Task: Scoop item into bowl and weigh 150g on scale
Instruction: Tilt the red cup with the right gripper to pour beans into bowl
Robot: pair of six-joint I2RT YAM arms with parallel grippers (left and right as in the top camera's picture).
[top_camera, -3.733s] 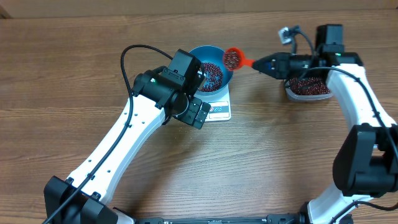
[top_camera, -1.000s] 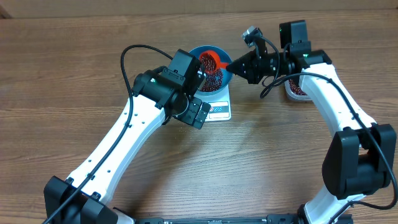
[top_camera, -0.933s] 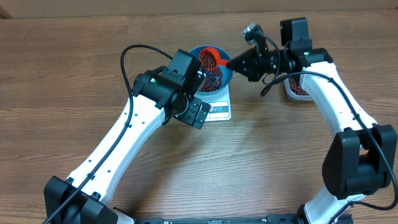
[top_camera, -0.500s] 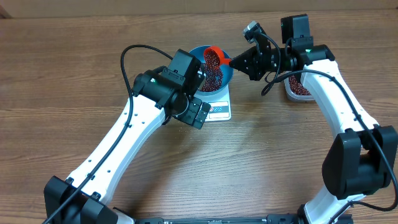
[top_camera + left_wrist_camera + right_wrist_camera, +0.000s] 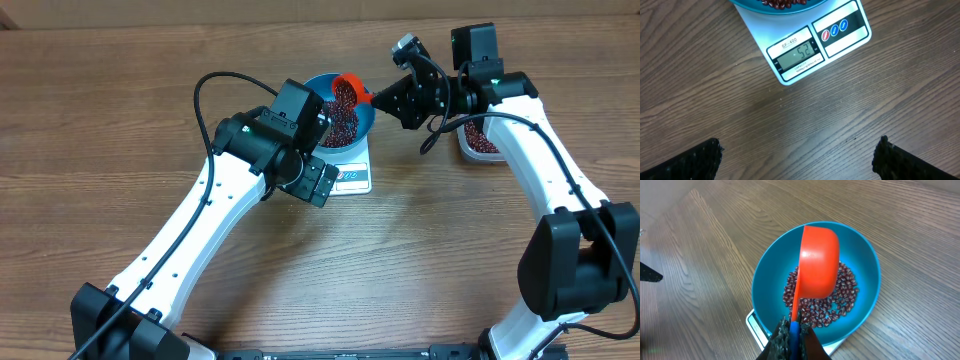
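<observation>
left tool (image 5: 797, 162): jaws spread fully wide and empty. It hangs over bare wooden tabletop (image 5: 790, 125), with its finger tips in the lower corners of its wrist view.
right tool (image 5: 794, 336): clamped tight on the thin handle of the orange plastic scoop (image 5: 818, 260), bottom centre of its wrist view.
scoop: tipped over the middle of the bowl, rounded back facing the wrist camera. That view doesn't show whether anything is left inside.
item: small dark red-brown beans (image 5: 820, 302) form a shallow layer in the round bright blue bowl (image 5: 867, 275). More sit in the clear plastic tub (image 5: 482, 145), upper right of the overhead view, partly under the right arm.
bowl: sits on the small flat white kitchen scale (image 5: 842, 46), upper centre of the overhead view.
writing: "SF-400" is printed above the display (image 5: 797, 54). The digits look like "52"; the print below is too small to read. Three round buttons (image 5: 834, 30), one red and two blue, have unreadable icons.
step: judged to be dumping a scoopful, roughly a third of the way to 150g.
how-to: finish the wrist roll with the scoop mouth low and inside the rim so beans don't bounce out. Lift clear without touching the bowl, since any press skews the reading. Let the digits settle, and use smaller part-scoops near target.
</observation>
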